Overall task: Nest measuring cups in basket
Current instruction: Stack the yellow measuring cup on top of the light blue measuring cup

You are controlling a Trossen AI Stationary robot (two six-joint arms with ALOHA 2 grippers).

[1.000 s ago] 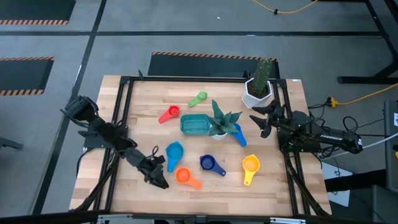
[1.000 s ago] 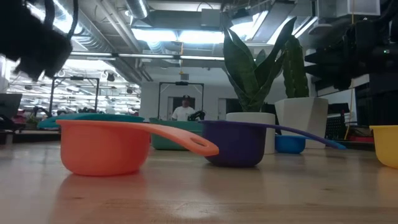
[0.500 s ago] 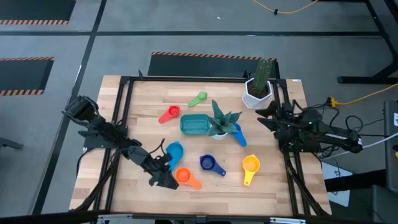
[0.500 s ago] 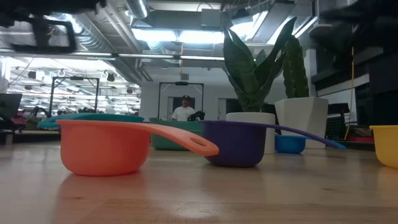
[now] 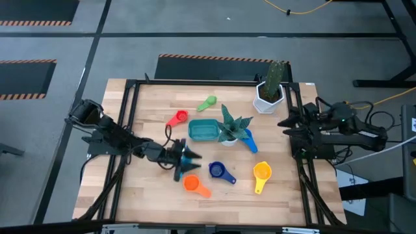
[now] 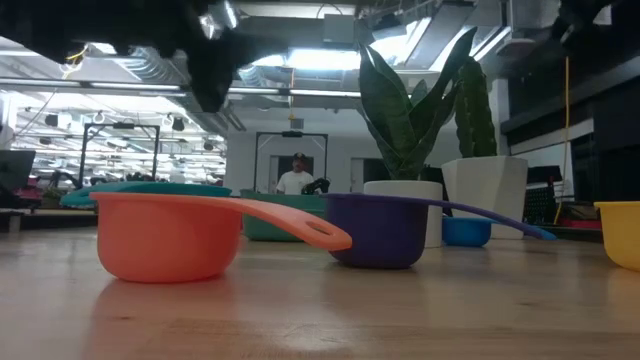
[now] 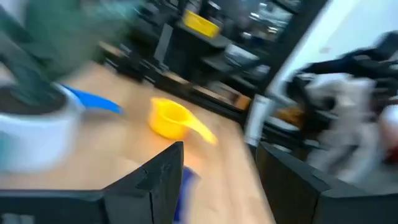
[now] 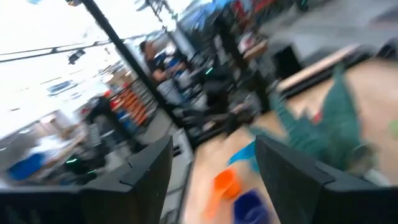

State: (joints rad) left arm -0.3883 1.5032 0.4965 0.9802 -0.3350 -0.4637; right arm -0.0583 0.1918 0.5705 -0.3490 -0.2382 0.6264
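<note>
While the teal basket (image 5: 204, 130) sat mid-table, a small potted spiky plant (image 5: 231, 127) touched its 3 o'clock side, crowding that edge. Red cup (image 5: 176, 119) lay near at 10 o'clock, green cup (image 5: 207, 103) at 12, well clear. Dark blue cup (image 5: 220, 171) and orange cup (image 5: 193, 184) lay at 6 o'clock, yellow cup (image 5: 261, 173) at 4. A blue scoop (image 5: 249, 141) poked out just past the plant at 4 o'clock. Left gripper (image 5: 184, 161) hovered at 7 o'clock of the basket, fingers apart, over the light blue cup, which was mostly hidden; cannot tell whether it was touched. Right gripper (image 5: 286, 121) waited at the table's 3 o'clock edge, fingers spread, nothing in them. White cactus pot (image 5: 268, 95) stood at the 1 o'clock corner. Open wood lay along the 6 o'clock edge.
</note>
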